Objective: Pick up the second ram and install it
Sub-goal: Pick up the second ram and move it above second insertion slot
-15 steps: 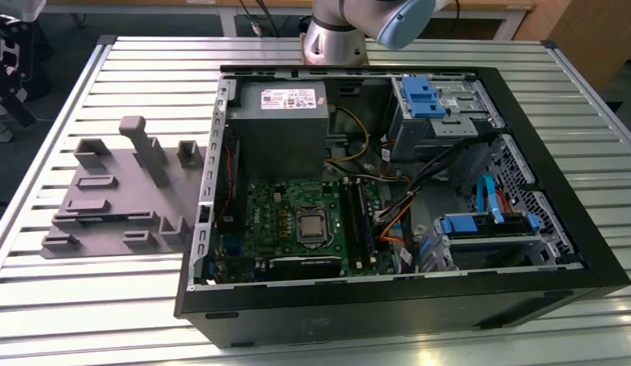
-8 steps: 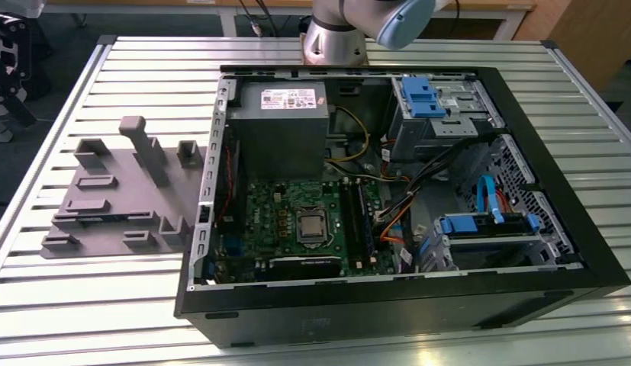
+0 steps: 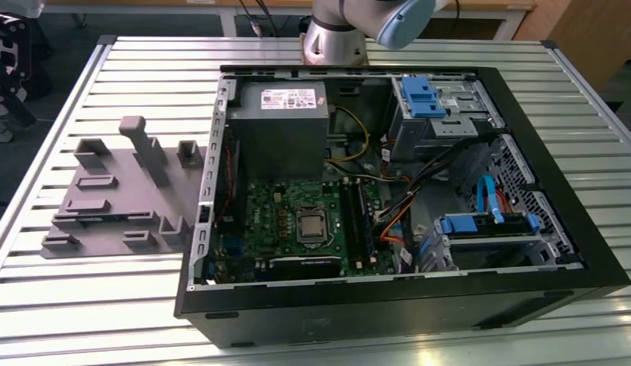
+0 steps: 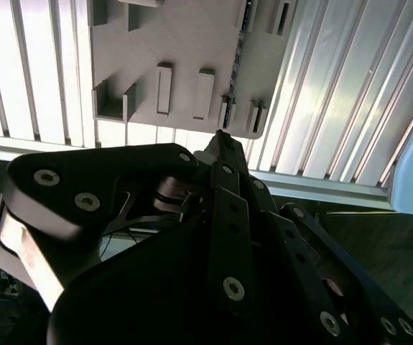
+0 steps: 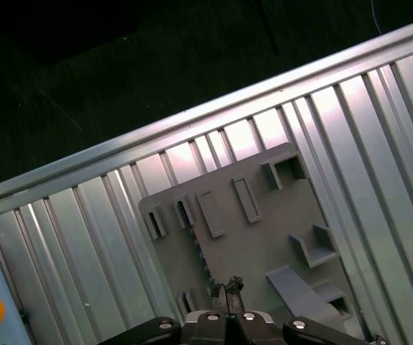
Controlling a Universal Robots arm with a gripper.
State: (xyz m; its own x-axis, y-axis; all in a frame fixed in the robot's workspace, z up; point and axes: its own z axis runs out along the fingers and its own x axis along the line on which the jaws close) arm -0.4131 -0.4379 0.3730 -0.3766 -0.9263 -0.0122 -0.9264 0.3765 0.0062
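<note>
Gripper (image 4: 220, 136) hangs over the fixture (image 4: 184, 36), jaws together and empty. Beneath it, the ram (image 4: 238, 54) stands on edge in the fixture's slots. It looks light, stiff and fragile; I'd pinch its flat faces mid-length, clear of the contacts.
</note>
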